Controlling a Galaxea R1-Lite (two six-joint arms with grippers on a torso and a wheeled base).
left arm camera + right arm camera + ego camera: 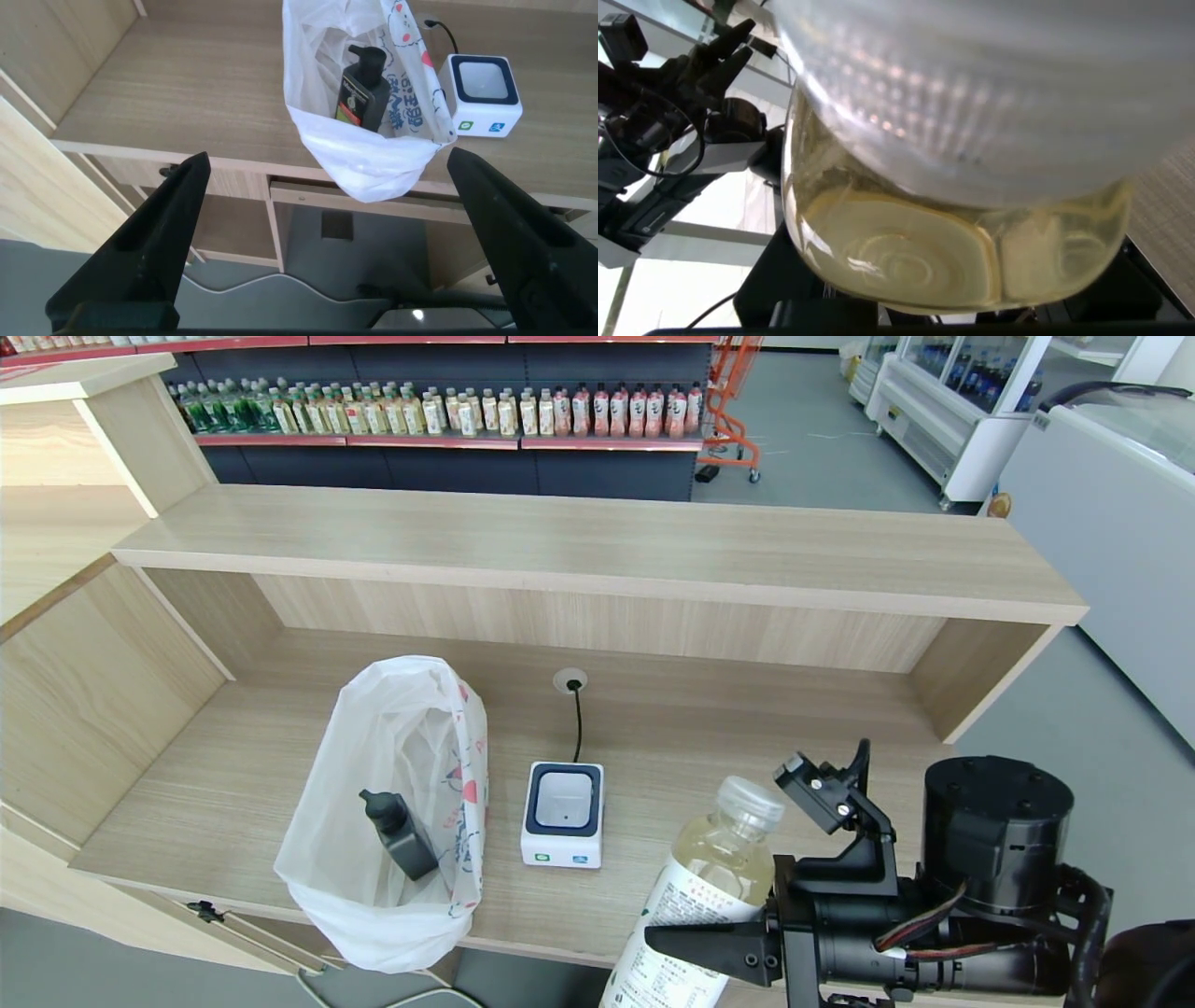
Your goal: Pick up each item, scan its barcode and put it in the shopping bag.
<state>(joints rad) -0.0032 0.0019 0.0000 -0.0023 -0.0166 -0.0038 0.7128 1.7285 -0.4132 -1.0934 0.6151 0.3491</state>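
A clear bottle [709,877] of pale yellow drink, with a white cap and white label, is tilted over the counter's front right edge. My right gripper [672,947] is shut on its labelled body; its cap looms close in the right wrist view [952,215]. The white shopping bag [392,821] stands open at the front left of the counter, with a black pump bottle [400,835] inside. To the bag's right sits the white scanner [563,813] with its dark window facing up. My left gripper [327,271] hangs open in front of the counter edge, facing the bag [374,131].
The wooden counter [709,728] has a raised ledge behind and side walls left and right. A black cable [577,723] runs from the scanner to a hole at the back. Drink shelves and freezers stand beyond.
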